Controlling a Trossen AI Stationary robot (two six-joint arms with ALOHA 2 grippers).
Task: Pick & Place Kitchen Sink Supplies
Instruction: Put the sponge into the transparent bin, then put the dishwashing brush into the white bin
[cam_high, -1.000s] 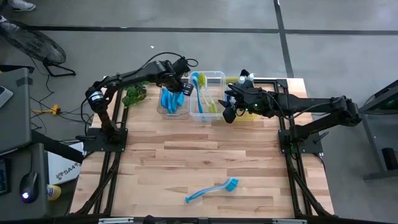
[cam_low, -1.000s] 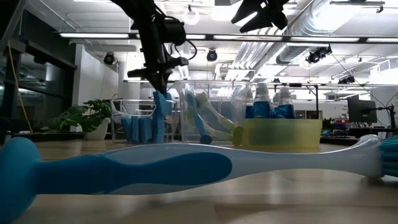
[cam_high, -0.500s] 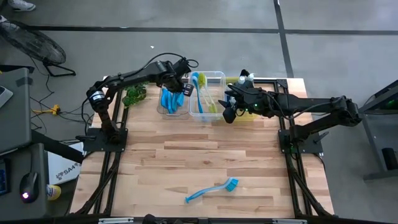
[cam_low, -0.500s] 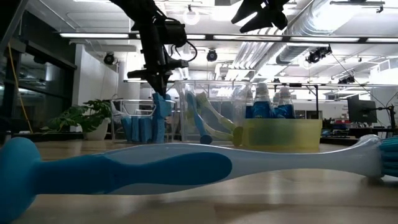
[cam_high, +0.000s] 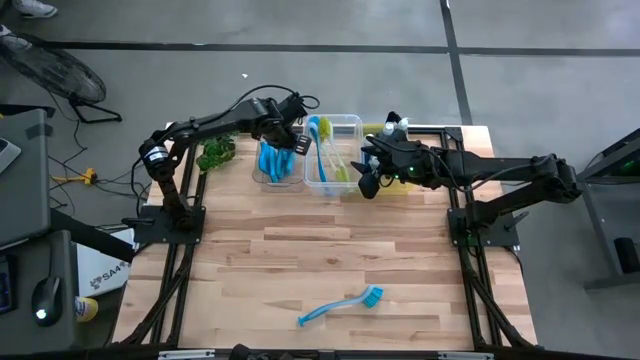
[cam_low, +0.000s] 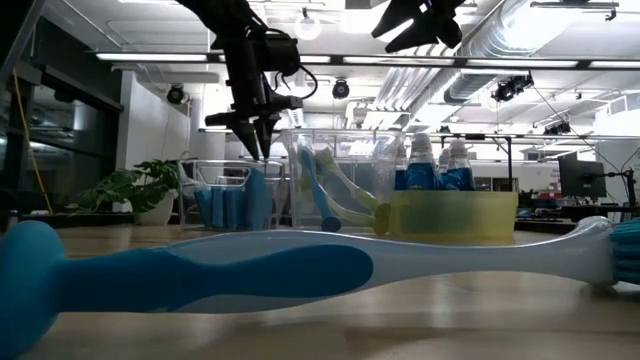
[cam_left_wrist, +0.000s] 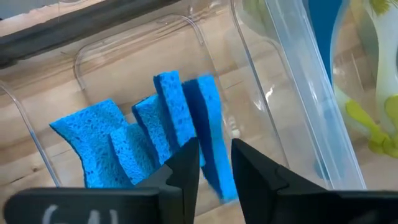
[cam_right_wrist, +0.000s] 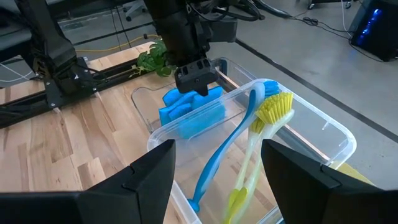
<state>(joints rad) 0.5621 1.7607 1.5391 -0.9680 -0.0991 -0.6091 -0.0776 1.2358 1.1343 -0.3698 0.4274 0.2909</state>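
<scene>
Several blue sponges (cam_left_wrist: 140, 143) stand on edge in a clear bin (cam_high: 262, 176) at the table's far edge. My left gripper (cam_left_wrist: 214, 165) hangs open just above the rightmost sponge (cam_left_wrist: 208, 112), touching nothing; the low view shows a gap between the left gripper (cam_low: 255, 148) and that sponge (cam_low: 255, 195). A blue and a yellow-green brush (cam_right_wrist: 249, 143) lean in the middle clear bin (cam_high: 350, 122). My right gripper (cam_right_wrist: 217, 165) is open above that bin's near right corner. Another blue brush (cam_high: 340, 305) lies flat near the table's near edge.
A yellow bin (cam_low: 455, 215) holding blue-liquid bottles (cam_low: 420, 170) stands right of the brush bin, under my right arm. A green plant (cam_high: 215, 152) sits left of the sponge bin. Bare wood spreads between the bins and the lone brush.
My left gripper has let go of the blue sponge it held over the sponge bin. The sponge has dropped and now stands among the others in the bin. My right arm has kept still.
</scene>
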